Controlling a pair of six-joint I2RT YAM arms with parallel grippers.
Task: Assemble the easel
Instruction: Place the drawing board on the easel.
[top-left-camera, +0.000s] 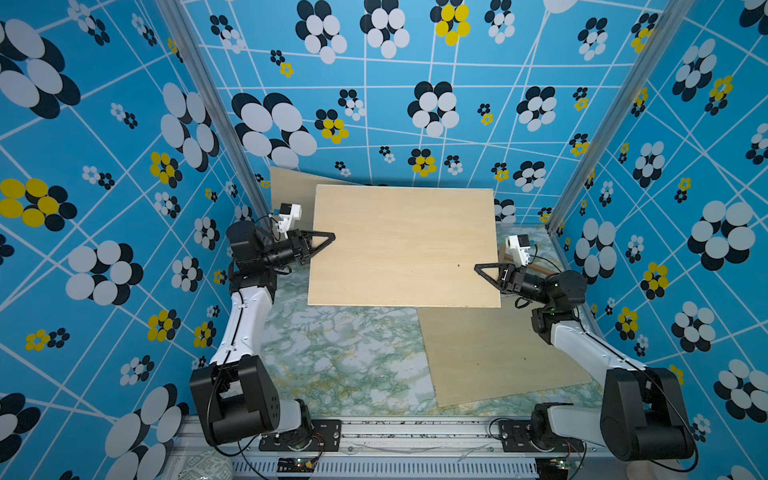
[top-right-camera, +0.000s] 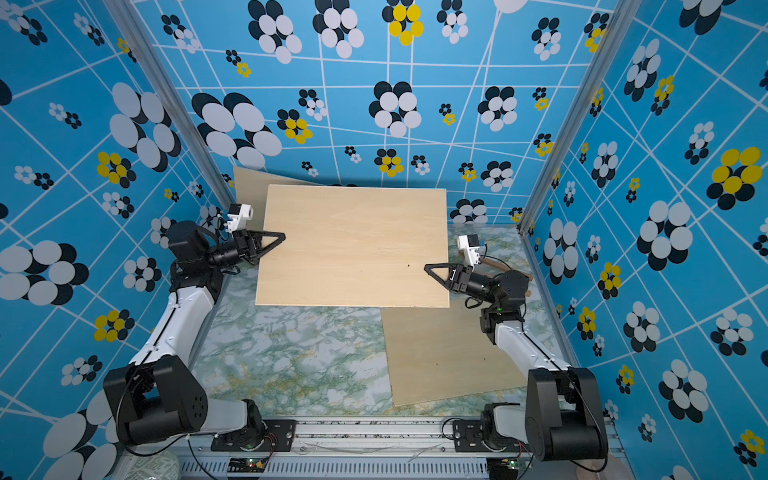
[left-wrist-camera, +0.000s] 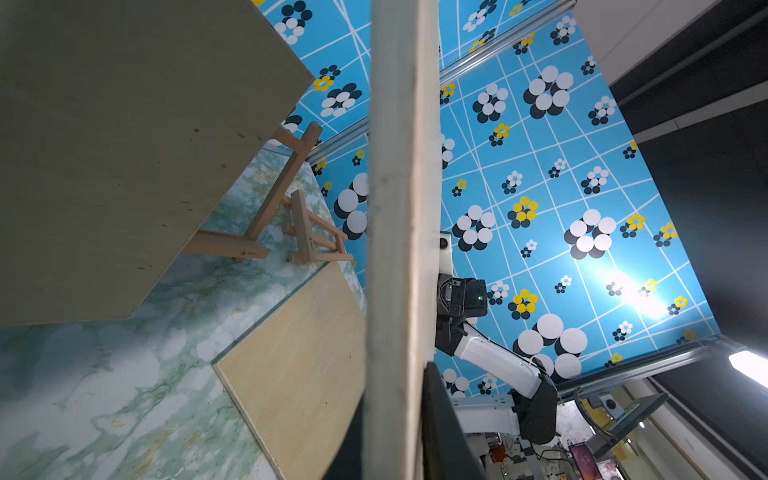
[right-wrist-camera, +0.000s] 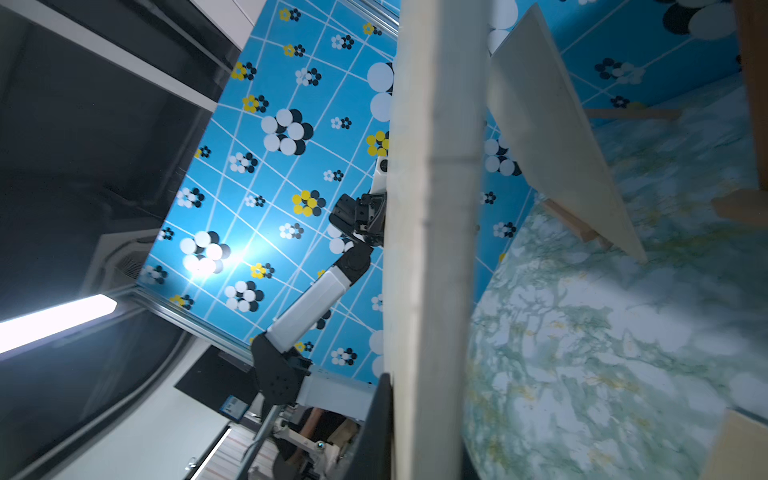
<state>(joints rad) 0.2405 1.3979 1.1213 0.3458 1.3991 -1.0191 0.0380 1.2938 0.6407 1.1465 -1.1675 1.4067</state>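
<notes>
Worktop (top-left-camera: 332, 353): green-and-white marbled surface, seen in both top views.
Flat board (top-left-camera: 494, 353): pale plywood sheet lying on the worktop at near right, set askew. Its far edge runs under the lifted board.
Lifted board (top-left-camera: 403, 245): large pale plywood rectangle, face up and close to level, carried above the worktop. Its long axis runs side to side from one hand to the other. Fine grain runs along it, with a few dark specks. Both wrist views show it edge-on with open space beneath.
Left hand (top-left-camera: 326, 240): clamped on the lifted board's left short edge, a black triangular finger lying on the top face.
Right hand (top-left-camera: 482, 268): closed on the right short edge, towards the near corner, its finger likewise on top.
Easel (left-wrist-camera: 286, 195): pale bare-wood bars low on the worktop at far right, behind the right hand and partly under the lifted board. The left wrist view shows a long leg meeting a crossbar, a smaller frame just beside it, and a small dark stamp on one bar. In a top view only bar ends (top-left-camera: 542, 269) show, slanting out towards the right wall. Whether the pieces are joined I cannot tell.
Leaning board (top-left-camera: 291, 187): third plywood sheet at far left, tilted up against the blue flowered wall (top-left-camera: 415, 124).
</notes>
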